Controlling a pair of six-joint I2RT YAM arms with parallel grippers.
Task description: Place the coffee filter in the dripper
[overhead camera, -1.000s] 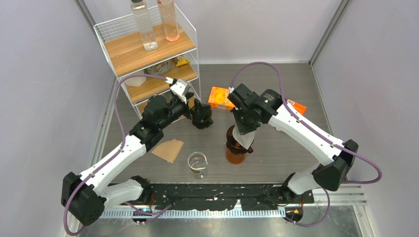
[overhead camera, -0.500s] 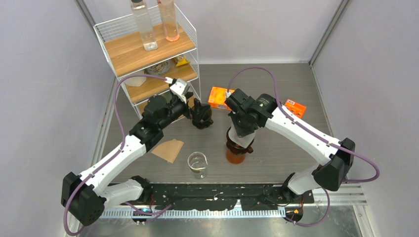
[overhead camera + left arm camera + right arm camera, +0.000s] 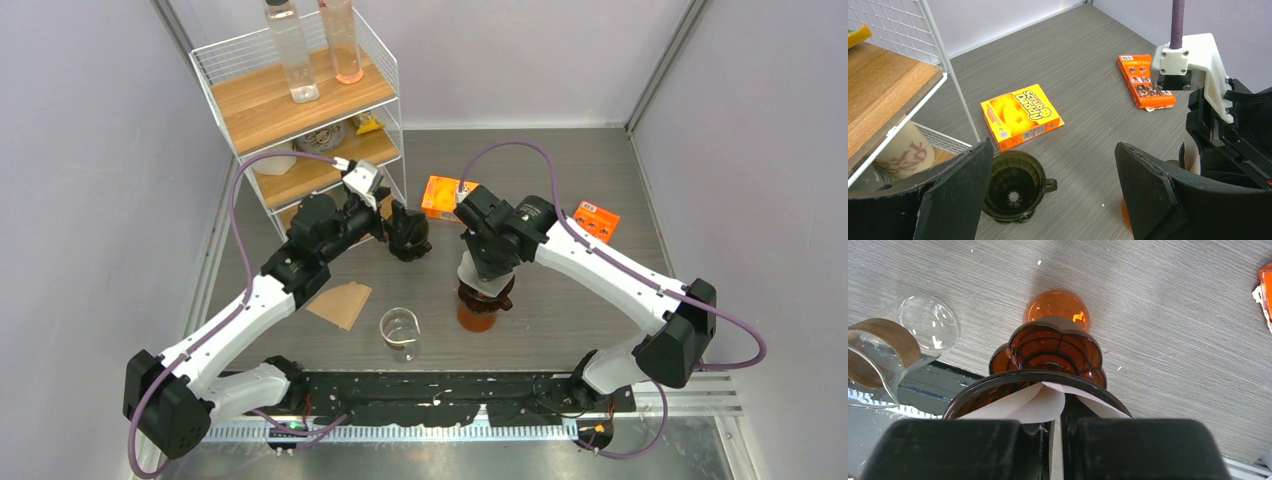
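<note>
A white paper coffee filter (image 3: 1033,402) sits partly inside the rim of an amber glass dripper (image 3: 993,386), which stands on an amber carafe (image 3: 477,312) in mid-table. My right gripper (image 3: 1055,427) is shut on the filter's edge, right above the dripper (image 3: 484,291); the filter (image 3: 467,270) shows white under the fingers. My left gripper (image 3: 1053,150) is open and empty, hovering over a dark green dripper (image 3: 1013,186) near the shelf (image 3: 408,235).
A brown paper filter (image 3: 342,303) lies flat at the left. A glass beaker (image 3: 400,330) stands near the front, left of the carafe. An orange sponge box (image 3: 445,197) and a small orange box (image 3: 597,218) lie behind. A wire shelf rack (image 3: 300,110) stands back left.
My right gripper has moved a little down with the filter, bringing it into the amber dripper's rim. The left arm has not moved.
</note>
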